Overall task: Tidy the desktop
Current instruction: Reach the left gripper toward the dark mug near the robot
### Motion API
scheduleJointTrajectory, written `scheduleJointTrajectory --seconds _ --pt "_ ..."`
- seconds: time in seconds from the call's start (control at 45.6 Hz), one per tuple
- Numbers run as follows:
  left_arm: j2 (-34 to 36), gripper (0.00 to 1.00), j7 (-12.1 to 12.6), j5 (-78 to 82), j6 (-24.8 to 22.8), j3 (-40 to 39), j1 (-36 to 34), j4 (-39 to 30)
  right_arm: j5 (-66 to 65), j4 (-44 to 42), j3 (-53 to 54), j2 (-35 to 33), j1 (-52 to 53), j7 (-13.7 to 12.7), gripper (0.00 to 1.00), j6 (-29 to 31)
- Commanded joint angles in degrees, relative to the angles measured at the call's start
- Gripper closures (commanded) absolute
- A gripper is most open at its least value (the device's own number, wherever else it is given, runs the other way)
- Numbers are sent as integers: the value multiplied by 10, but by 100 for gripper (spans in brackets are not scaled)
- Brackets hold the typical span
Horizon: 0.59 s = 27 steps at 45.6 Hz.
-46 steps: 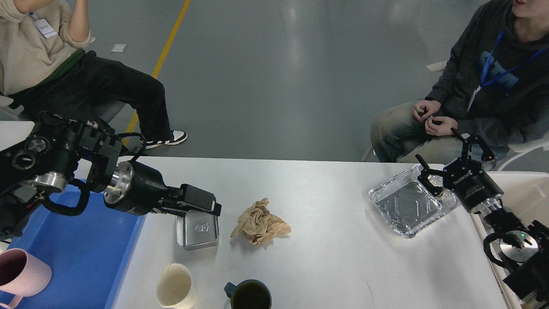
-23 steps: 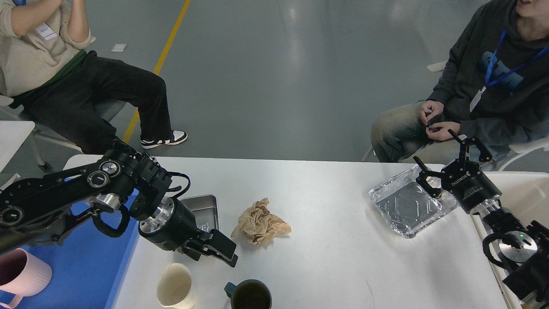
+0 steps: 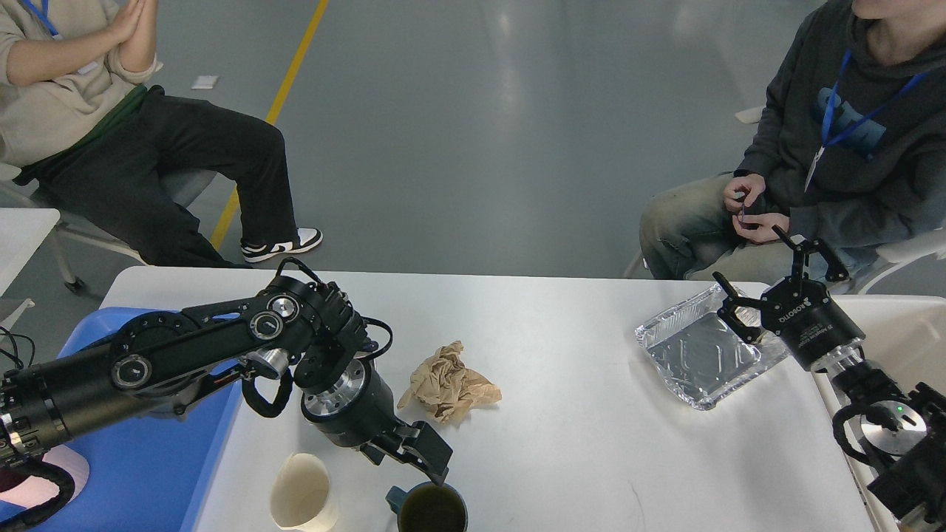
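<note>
While the matte white desktop [image 3: 576,414] fills lower frame, left gripper [image 3: 425,462] sits just above the dark glazed mug [image 3: 431,508] at bottom centre, fingers wide, empty. Right gripper [image 3: 776,270] is spread wide over the crinkled foil tray [image 3: 698,355]. Crumpled brown paper [image 3: 447,383] centre; bare surface between.

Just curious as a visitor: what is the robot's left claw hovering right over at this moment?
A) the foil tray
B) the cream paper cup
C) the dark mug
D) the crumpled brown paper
C: the left claw sits just above the dark mug at the desktop's near edge.
</note>
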Motion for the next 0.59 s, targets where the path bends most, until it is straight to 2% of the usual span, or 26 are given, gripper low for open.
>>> scheduleJointTrajectory --seconds 0.0,0.46,0.57 --pt "0 3 0 14 0 14 2 1 0 0 0 -1 -1 0 0 0" --pt "-31 3 1 96 0 17 52 8 0 0 1 -1 -4 2 0 0" --pt "-40 6 3 125 0 10 70 9 0 0 1 -2 -6 3 0 1"
